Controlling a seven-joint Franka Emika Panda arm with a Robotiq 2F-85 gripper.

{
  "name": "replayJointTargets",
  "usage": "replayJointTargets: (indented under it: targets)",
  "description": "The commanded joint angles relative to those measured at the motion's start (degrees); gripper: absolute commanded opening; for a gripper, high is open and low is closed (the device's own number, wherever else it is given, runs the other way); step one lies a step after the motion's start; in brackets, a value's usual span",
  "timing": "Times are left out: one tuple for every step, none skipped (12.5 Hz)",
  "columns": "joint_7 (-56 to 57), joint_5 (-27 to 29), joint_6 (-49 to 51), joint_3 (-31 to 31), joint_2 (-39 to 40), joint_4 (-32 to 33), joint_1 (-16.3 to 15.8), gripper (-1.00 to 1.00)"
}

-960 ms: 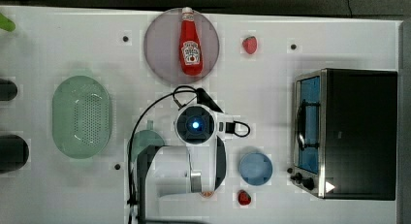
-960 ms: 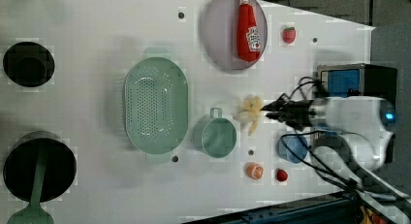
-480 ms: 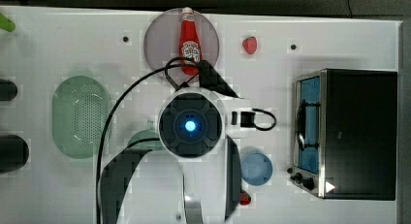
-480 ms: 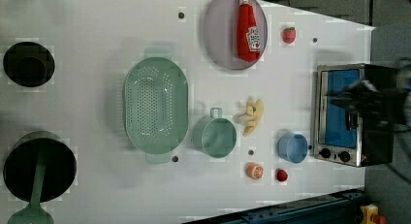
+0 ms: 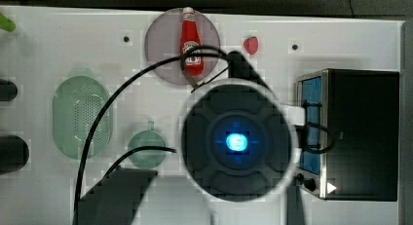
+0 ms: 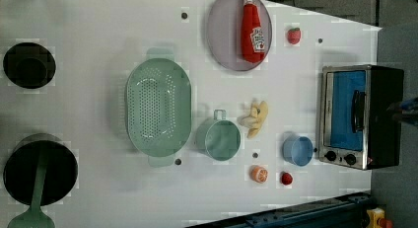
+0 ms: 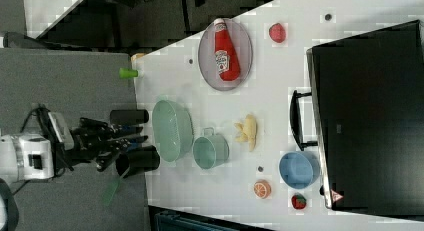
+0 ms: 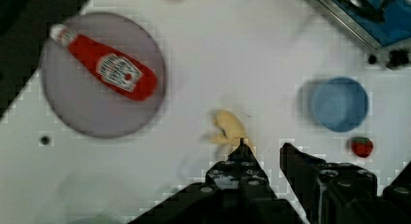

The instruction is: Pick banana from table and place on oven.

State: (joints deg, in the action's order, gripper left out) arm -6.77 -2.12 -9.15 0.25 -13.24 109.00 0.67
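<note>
White table (image 6: 98,20) holds banana (image 6: 255,118) (pincer (image 8: 264,151) empty).

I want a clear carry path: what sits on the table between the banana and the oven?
In the left view, the blue bowl sits just off the line from the banana to the oven; the direct stretch of table is bare.

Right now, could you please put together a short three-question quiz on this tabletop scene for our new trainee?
1. True or false: the banana lies on the table, not on the oven.
2. What lies on the grey plate? A) ketchup bottle B) orange slice C) blue bowl
3. In the left view, the banana sits between the blue bowl and the green ____.

Key: 1 true; 2 A, the ketchup bottle; 3 cup.
</note>
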Motion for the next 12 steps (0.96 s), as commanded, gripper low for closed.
replayJointTargets:
  targets:
    - [10.11,0.60,1.25,-7.81,3.76,-2.03,0.89,-0.50]
    - [14.12,0.60,1.19,-10.24,4.96,-2.84,1.06,-0.50]
    - [18.38,0.60,1.03,-12.73,6.33,-3.59,1.24,-0.50]
    - [22.82,0.60,0.81,-15.30,7.87,-4.42,1.43,-0.50]
    - [27.09,0.60,0.26,-18.03,9.52,-5.19,1.65,-0.50]
    - [31.19,0.60,-0.84,-20.87,11.16,-5.74,1.76,-0.50]
    - [35.24,0.60,-2.53,-23.71,12.78,-5.95,1.84,-0.50]
    - [39.06,0.60,-4.88,-26.42,14.32,-5.91,1.96,-0.50]
    - [42.32,0.60,-7.38,-28.98,15.85,-5.87,2.07,-0.50]
    - [45.34,0.61,-9.75,-31.37,17.52,-5.87,2.21,-0.50]
    - [47.78,0.65,-11.79,-33.52,19.27,-5.86,2.34,-0.50]
    - [50.02,0.66,-12.99,-35.39,20.96,-5.86,2.43,-0.50]
